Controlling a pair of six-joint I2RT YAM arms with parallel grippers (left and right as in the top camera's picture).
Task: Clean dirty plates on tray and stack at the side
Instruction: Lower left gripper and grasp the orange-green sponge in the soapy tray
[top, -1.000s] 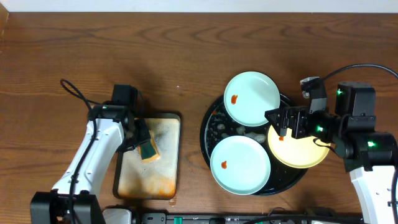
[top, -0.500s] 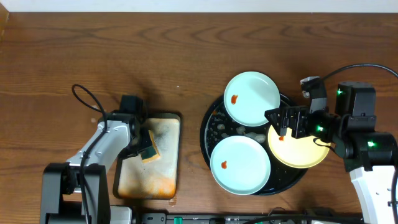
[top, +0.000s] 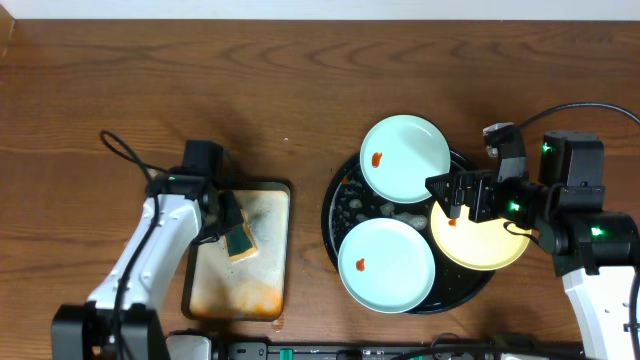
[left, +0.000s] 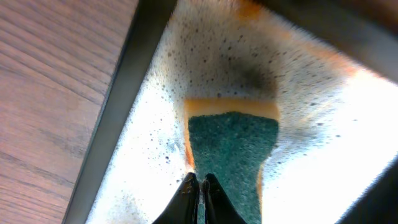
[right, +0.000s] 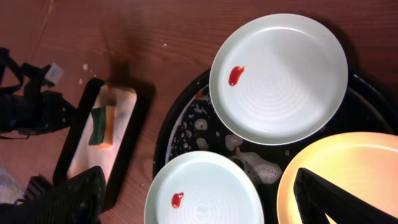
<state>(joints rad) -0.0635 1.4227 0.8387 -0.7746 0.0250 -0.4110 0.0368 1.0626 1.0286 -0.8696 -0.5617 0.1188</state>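
The round black tray (top: 333, 215) holds three plates. One mint plate (top: 405, 158) overlaps its far rim, and a second mint plate (top: 387, 265) lies at the front. The yellow plate (top: 485, 250) sits on the right. Each has a red sauce spot. My right gripper (top: 447, 195) hangs open above the yellow plate's left edge; in the right wrist view its gap (right: 202, 199) spans the front mint plate (right: 205, 190), with nothing held. My left gripper (top: 228, 225) is shut, its tips (left: 199, 180) just above the green-and-yellow sponge (left: 233, 149).
The sponge (top: 240, 242) lies on a rectangular stained metal tray (top: 255, 285) left of the black tray. White foam flecks sit between the plates (right: 255, 168). Bare wooden table (top: 300, 80) runs along the back and far left. A cable (top: 115, 145) loops beside the left arm.
My left jaws have closed at the sponge. The left arm dipped outward half a second ago and is back over the metal tray. The right arm and plates have not moved.
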